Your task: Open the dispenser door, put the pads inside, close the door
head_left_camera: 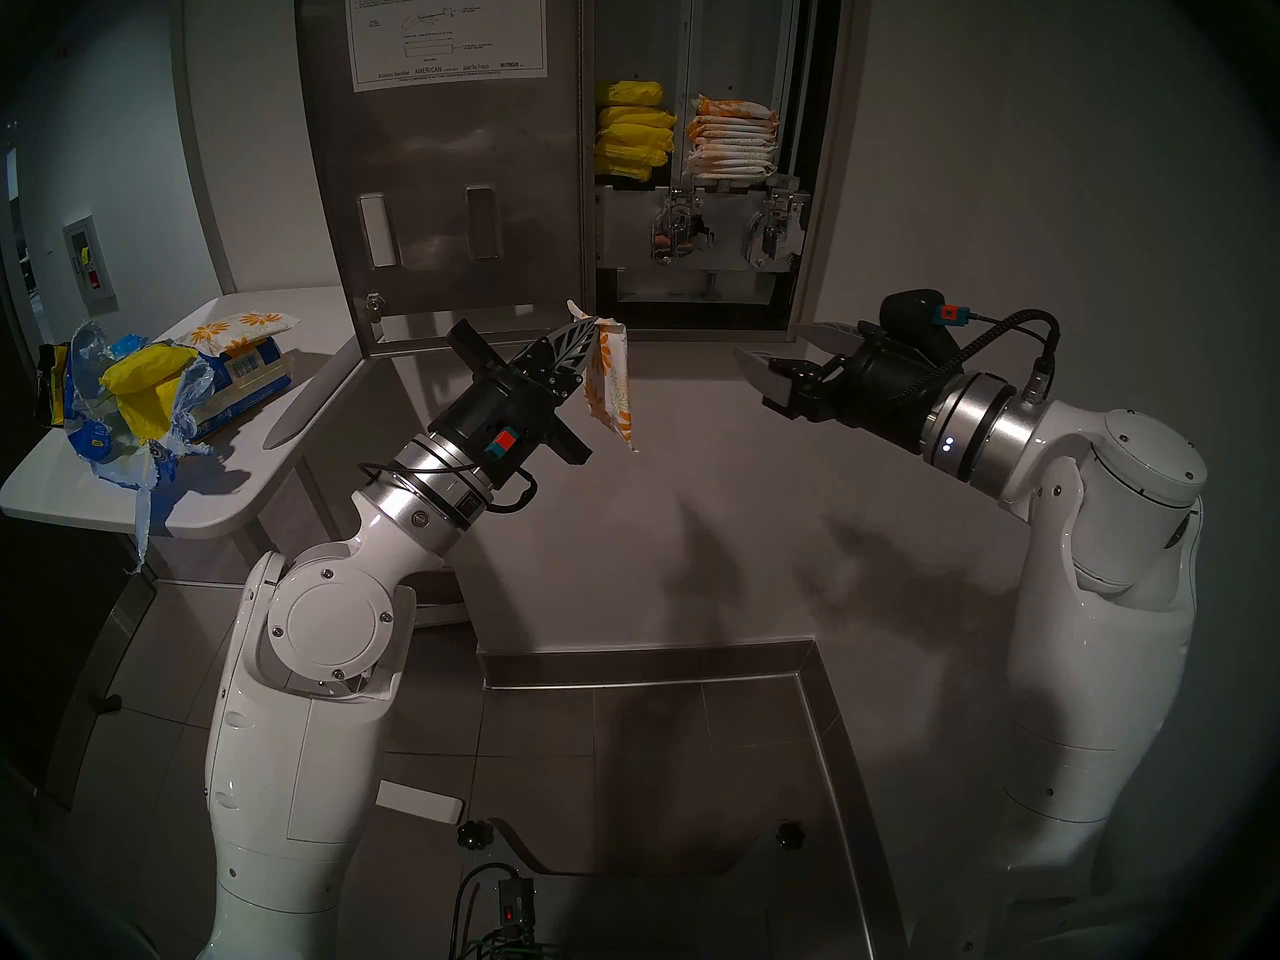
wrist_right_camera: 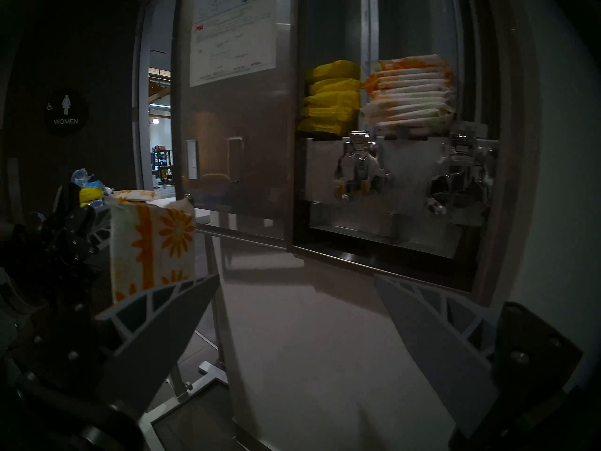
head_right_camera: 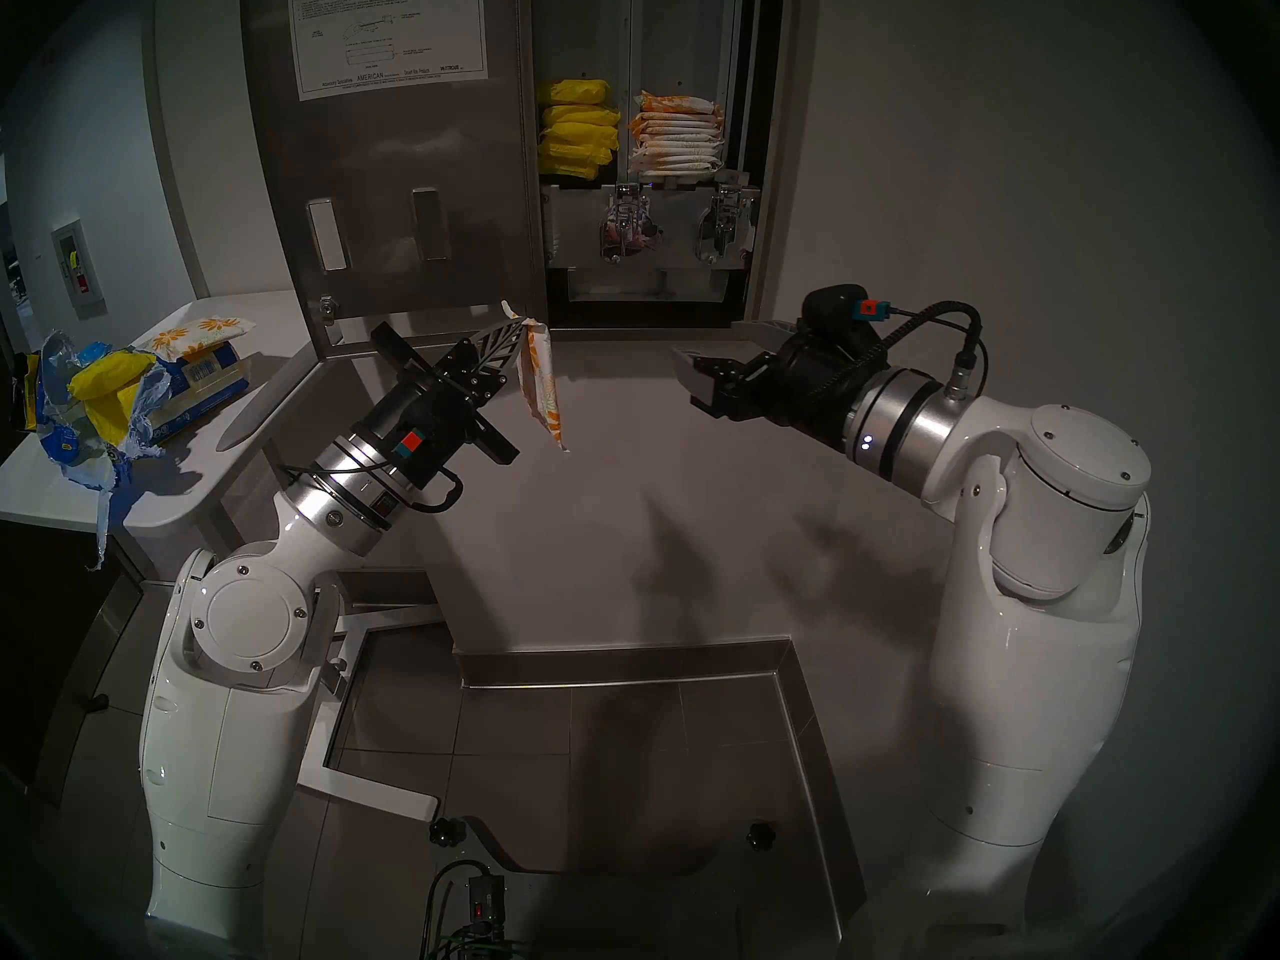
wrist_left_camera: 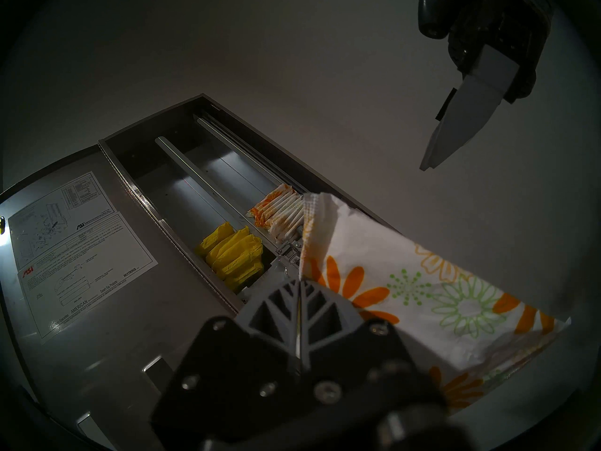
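Head view: one daisy pad point(head_left_camera: 609, 383) in pinched left claw point(head_left_camera: 594, 328); right claw point(head_left_camera: 779, 356) agape.

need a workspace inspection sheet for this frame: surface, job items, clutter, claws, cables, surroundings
Surface: white side table, at the robot's left.
Job's things: dispenser door open; flowered pads stacked in right column, yellow packets in left; one more pad on the table.
Clutter: torn blue bag on the table.
Claws: left claw shut on a flowered pad; right claw open, empty.
Cables: black lead at right wrist.
Surroundings: grey wall, tiled floor.
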You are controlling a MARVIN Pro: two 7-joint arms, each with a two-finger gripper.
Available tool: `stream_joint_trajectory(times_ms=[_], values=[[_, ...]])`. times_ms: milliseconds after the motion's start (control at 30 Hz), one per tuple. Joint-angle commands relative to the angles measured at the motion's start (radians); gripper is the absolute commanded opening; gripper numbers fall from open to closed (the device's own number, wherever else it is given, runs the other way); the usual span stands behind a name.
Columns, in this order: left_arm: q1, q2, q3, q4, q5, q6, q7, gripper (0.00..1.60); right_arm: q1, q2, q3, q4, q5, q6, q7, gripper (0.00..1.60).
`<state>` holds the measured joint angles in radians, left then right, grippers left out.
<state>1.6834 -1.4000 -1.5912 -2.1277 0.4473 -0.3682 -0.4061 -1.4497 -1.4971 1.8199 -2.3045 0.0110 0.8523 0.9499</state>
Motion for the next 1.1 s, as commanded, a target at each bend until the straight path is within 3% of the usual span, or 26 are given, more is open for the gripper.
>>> stream_joint_trajectory(times_ms=[0,100,433,1067], values=[[-0.020,-0.003,0.000,-0.030,-0.003,-0.006,0.005,0.00,0.013,-0.015,-0.049,-0.090,-0.015,0.071,-0.019,1.60],[-0.020,-0.003,0.000,-0.030,-0.003,-0.006,0.005,0.00,0.005,-0.009,-0.064,-0.115,-0.017,0.108,-0.016,1.60],[-0.020,-0.004,-0.001,-0.030,-0.002,-0.007,0.005,0.00,-0.049,-0.018,-0.147,-0.139,0.005,0.108,-0.055,1.60],[-0.019,-0.005,-0.002,-0.031,-0.002,-0.007,0.003,0.00,-0.060,-0.060,-0.282,-0.139,-0.037,0.108,-0.149,1.60]])
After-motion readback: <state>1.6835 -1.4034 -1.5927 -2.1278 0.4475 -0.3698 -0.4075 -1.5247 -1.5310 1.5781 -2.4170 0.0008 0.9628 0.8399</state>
